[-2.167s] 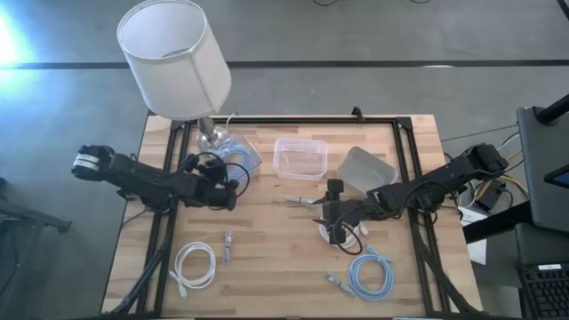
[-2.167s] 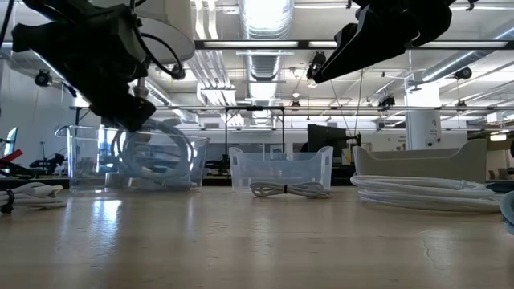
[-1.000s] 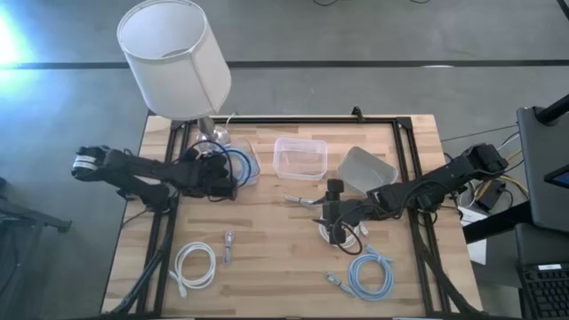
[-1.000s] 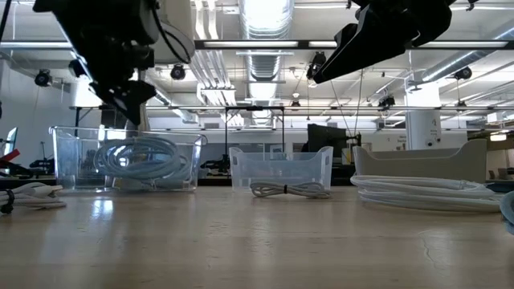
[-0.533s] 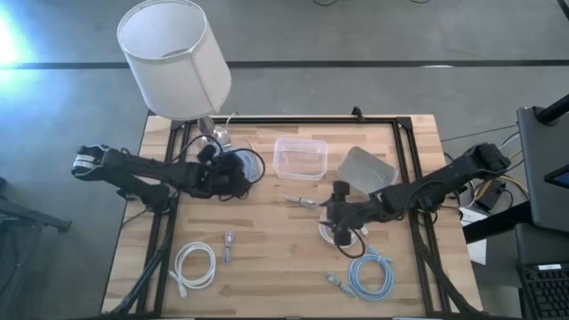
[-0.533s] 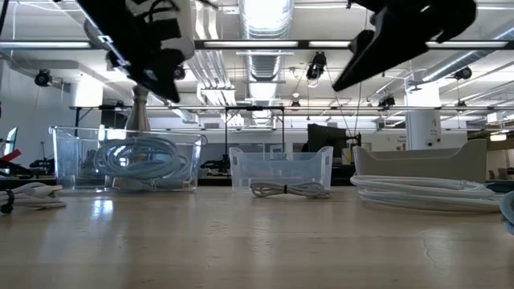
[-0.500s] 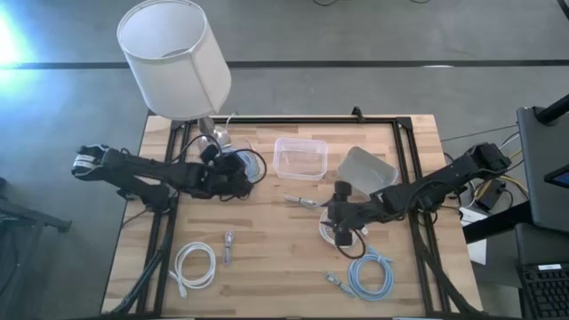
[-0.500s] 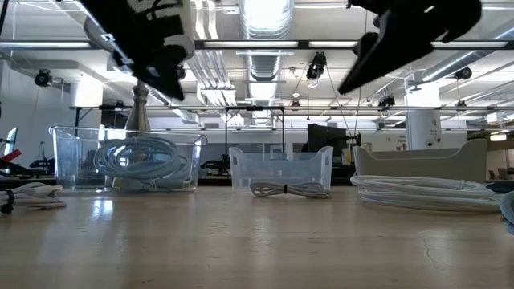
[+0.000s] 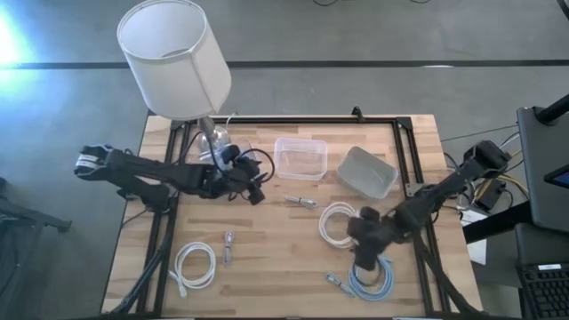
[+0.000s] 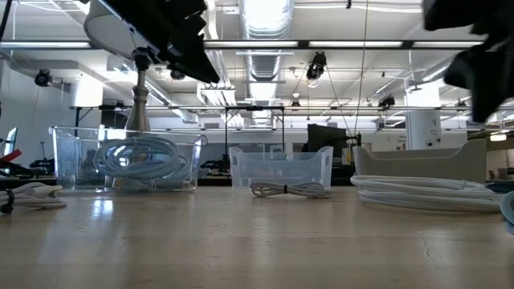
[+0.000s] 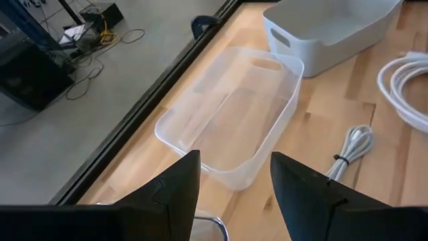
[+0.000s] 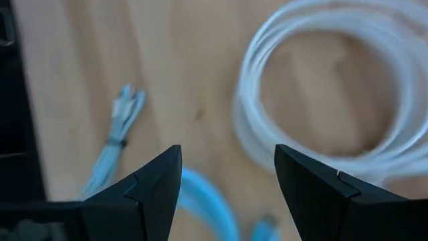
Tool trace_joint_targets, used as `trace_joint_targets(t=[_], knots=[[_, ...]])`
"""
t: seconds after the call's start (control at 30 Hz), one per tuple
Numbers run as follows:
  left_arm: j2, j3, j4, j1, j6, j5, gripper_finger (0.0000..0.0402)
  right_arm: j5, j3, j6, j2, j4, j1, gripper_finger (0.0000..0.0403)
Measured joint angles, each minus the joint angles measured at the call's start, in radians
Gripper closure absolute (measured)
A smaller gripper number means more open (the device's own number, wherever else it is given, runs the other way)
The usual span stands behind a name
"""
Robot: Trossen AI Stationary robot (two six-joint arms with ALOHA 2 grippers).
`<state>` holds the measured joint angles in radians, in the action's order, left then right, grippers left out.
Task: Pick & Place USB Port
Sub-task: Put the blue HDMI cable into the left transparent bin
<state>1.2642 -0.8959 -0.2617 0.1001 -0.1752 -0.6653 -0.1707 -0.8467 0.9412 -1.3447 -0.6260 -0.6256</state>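
A light-blue USB cable coil lies in a clear box by the lamp's foot. My left gripper hangs open just right of that box, high above the table, its fingers pointing toward an empty clear container. My right gripper hangs open between a white cable coil and a second light-blue coil near the front edge. A small bundled cable lies mid-table. Neither gripper has anything between its fingers.
A white bin stands right of the empty container. Another white coil and a small bundled cable lie at the front left, a small bundled light-blue cable at the front. The lamp overhangs the far left corner.
My left gripper has risen and gone toward the table's right edge, away from the box with the blue coil, which stays still. My right gripper has left the white coil and gone toward the near and right edges, toward the second blue coil.
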Motion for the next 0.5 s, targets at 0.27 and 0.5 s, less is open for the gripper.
trace_joint_targets(t=[0.27, 0.5], knots=[[0.034, 0.000, 0.020, -0.002, 0.006, -0.039, 0.0216, -0.008, 0.015, 0.251, -0.001, -0.047, -0.157, 0.0168], [0.039, 0.000, 0.030, -0.011, 0.014, -0.051, 0.0218, 0.069, 0.066, 0.409, -0.001, -0.082, -0.201, 0.0168]])
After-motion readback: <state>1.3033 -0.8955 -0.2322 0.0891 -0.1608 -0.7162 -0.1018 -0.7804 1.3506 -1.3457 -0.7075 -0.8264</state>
